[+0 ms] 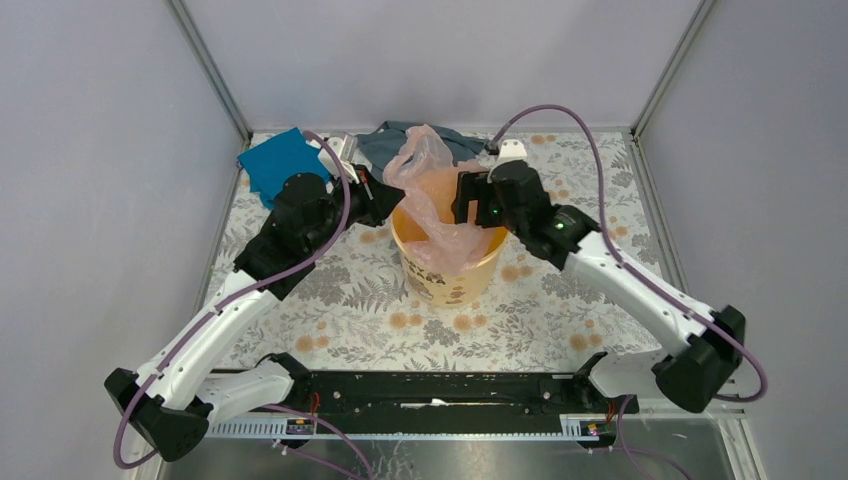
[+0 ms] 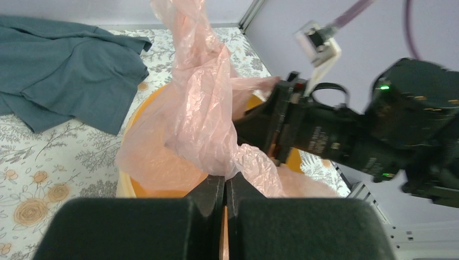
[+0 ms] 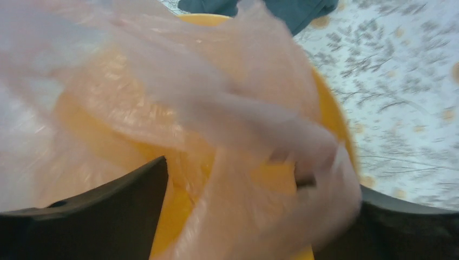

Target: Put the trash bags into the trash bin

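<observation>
The yellow-orange trash bin (image 1: 450, 282) stands mid-table. The pale pink trash bag (image 1: 425, 160) rises above its far rim and hangs down inside and over the front wall. My left gripper (image 1: 392, 204) is at the bin's left rim. In the left wrist view it (image 2: 224, 181) is shut on a fold of the bag (image 2: 200, 108) above the bin (image 2: 125, 187). My right gripper (image 1: 463, 200) is over the bin's right rim. In the right wrist view it (image 3: 238, 216) is open, with blurred film (image 3: 216, 81) between the jaws and over the right finger, above the bin (image 3: 330, 119).
A teal cloth (image 1: 278, 160) lies at the back left. A grey cloth (image 1: 400, 138) lies behind the bin and also shows in the left wrist view (image 2: 65, 65). Grey walls enclose the floral table (image 1: 540, 300).
</observation>
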Controlling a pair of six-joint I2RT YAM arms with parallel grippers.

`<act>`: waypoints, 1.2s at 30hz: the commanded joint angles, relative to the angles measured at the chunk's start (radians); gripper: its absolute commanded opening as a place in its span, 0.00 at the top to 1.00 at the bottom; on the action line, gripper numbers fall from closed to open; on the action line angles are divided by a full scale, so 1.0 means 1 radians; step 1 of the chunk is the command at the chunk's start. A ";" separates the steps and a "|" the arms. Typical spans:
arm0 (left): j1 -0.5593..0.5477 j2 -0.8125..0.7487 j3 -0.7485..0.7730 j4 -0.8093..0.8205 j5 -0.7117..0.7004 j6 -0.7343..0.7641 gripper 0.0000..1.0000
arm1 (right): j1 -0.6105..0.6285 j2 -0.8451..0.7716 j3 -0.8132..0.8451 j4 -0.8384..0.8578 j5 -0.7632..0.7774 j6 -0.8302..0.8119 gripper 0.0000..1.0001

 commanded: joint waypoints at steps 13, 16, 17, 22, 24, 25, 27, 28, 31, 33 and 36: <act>0.005 0.031 0.038 0.052 -0.031 0.037 1.00 | 0.011 -0.298 0.208 -0.338 -0.696 0.039 0.06; 0.005 0.044 0.051 0.049 -0.027 0.033 1.00 | 0.053 -0.344 0.024 -0.026 -0.873 0.227 0.27; 0.005 0.048 0.056 0.047 -0.026 0.031 1.00 | 0.066 -0.343 -0.006 0.042 -0.887 0.254 0.28; 0.005 0.052 0.075 0.035 -0.012 0.022 1.00 | 0.086 -0.228 -0.005 0.038 -0.688 0.219 0.35; 0.005 0.047 0.075 0.031 -0.007 0.016 1.00 | 0.087 -0.168 0.019 -0.053 -0.461 0.140 0.41; 0.005 0.044 0.075 0.029 -0.004 0.012 1.00 | 0.088 -0.140 0.023 -0.073 -0.354 0.109 0.43; 0.005 0.035 0.068 0.025 -0.001 0.003 1.00 | 0.089 -0.057 0.035 -0.102 -0.212 0.058 0.49; 0.005 0.031 0.061 0.024 0.002 -0.001 1.00 | 0.089 -0.020 0.036 -0.104 -0.191 0.038 0.51; 0.005 0.019 0.033 0.028 0.014 -0.017 1.00 | 0.118 0.061 0.023 -0.110 -0.176 0.021 0.56; 0.005 0.010 0.007 0.026 0.013 -0.022 1.00 | 0.147 0.076 0.017 -0.119 -0.158 0.019 0.55; 0.005 -0.011 -0.030 0.029 0.000 -0.034 1.00 | 0.152 0.015 0.041 -0.153 -0.203 0.021 0.47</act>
